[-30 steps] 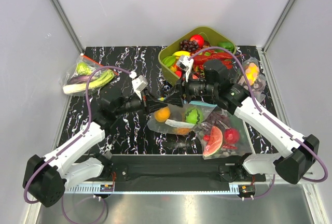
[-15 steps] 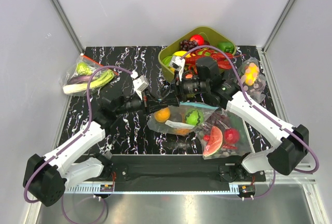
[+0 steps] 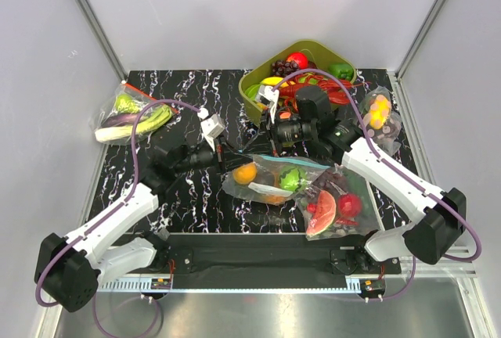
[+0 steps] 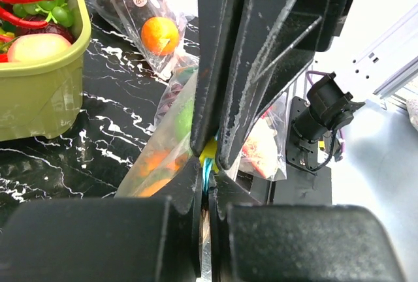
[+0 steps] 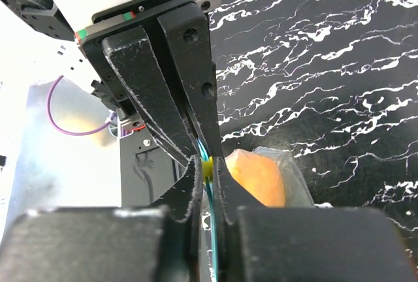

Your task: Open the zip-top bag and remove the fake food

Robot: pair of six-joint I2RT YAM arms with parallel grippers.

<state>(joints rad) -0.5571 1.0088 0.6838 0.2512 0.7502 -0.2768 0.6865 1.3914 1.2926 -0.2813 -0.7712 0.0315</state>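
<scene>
Closest in, the zip-top bag (image 3: 270, 185) lies crinkled and glossy just below the fingertips, with the fake food (image 3: 245, 173) showing through as smooth round orange and green shapes. Both arms reach in toward each other. The left gripper (image 4: 208, 168) is clamped tight on the thin teal zip strip (image 5: 210, 210), and the right gripper (image 5: 208, 163) is pinched on that same strip, directly opposite and just beside it. Underneath is a black, white-veined table (image 3: 196, 91). Beyond the fingers sits an olive-green tub (image 3: 252, 105), then plain grey walls (image 3: 258, 9).

Clear zip-top bag (image 3: 264, 187), fake food (image 3: 245, 173) inside
</scene>
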